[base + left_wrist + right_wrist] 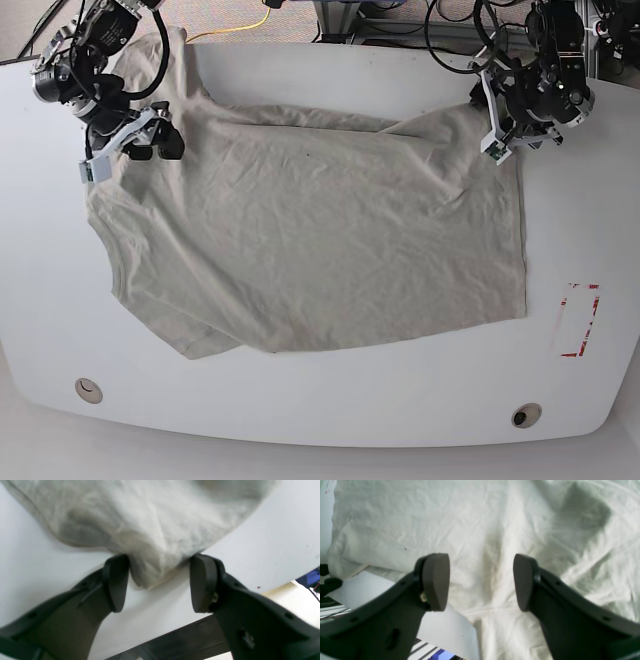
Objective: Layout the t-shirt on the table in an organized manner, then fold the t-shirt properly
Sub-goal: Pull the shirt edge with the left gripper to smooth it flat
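The light khaki-grey t-shirt (310, 250) lies spread and wrinkled on the white table (330, 420), with one sleeve reaching toward the far left corner. My left gripper (497, 140) stands at the shirt's far right corner. In the left wrist view it (160, 582) is open, and a bunched tip of the t-shirt (150, 517) hangs between its fingers without being clamped. My right gripper (150, 145) is at the shirt's far left, by the sleeve. In the right wrist view it (481, 580) is open high above the t-shirt (482, 517), with a patch of bare table (440, 630) at the lower left.
A red-outlined rectangle mark (577, 320) sits near the table's right edge. Two small round holes (88, 389) (524, 413) lie by the front edge. A yellow cable (250, 22) and dark cables run beyond the far edge. The table's edge (175, 627) is close under my left gripper.
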Tool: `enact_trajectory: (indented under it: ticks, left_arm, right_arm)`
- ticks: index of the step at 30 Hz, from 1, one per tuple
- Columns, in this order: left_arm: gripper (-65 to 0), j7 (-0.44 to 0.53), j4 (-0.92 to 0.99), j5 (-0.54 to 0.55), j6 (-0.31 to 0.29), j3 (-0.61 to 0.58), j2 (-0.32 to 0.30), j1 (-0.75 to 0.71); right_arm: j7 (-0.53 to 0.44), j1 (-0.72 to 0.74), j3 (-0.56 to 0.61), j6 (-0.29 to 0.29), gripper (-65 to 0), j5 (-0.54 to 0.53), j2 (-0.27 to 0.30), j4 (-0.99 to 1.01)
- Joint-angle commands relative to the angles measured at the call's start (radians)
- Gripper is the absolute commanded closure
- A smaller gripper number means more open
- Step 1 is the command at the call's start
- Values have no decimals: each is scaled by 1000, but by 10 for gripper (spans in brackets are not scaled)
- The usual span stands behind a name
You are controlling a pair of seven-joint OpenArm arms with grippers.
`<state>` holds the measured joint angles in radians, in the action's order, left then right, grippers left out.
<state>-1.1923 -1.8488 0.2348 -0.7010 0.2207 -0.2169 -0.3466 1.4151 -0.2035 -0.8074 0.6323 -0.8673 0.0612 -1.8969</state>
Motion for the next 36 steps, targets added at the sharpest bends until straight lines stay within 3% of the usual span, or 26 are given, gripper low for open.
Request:
enact_trajectory:
  ticks: [1, 6, 13, 19, 23, 30, 36]
  left_arm:
    - [-346, -1, -1, -5, 3, 1, -5, 1]
    - [-258, -1, 1, -5, 3, 1, -5, 1]
    - [-221, -1, -4, -5, 3, 4, -5, 1]
    - [0, -5, -4, -4, 3, 6, -5, 2]
    - [-13, -33, -21, -1, 3, 6, -5, 10]
    - [0, -192, -78, 2, 3, 6, -5, 100]
    - [0, -204, -76, 1, 3, 1, -3, 209]
  right_arm:
    - [-19, 5, -4, 7, -380, -20, 10, -17]
    - [-19, 5, -4, 7, -380, -20, 10, -17]
    - [-19, 5, -4, 7, -380, -20, 10, -17]
    - [-19, 5, -4, 7, -380, -20, 10, -16]
    - [-19, 5, -4, 7, -380, -20, 10, -14]
    - [-19, 8, -4, 7, -380, -20, 13, -14]
    - [-19, 8, 0, 7, -380, -20, 10, -14]
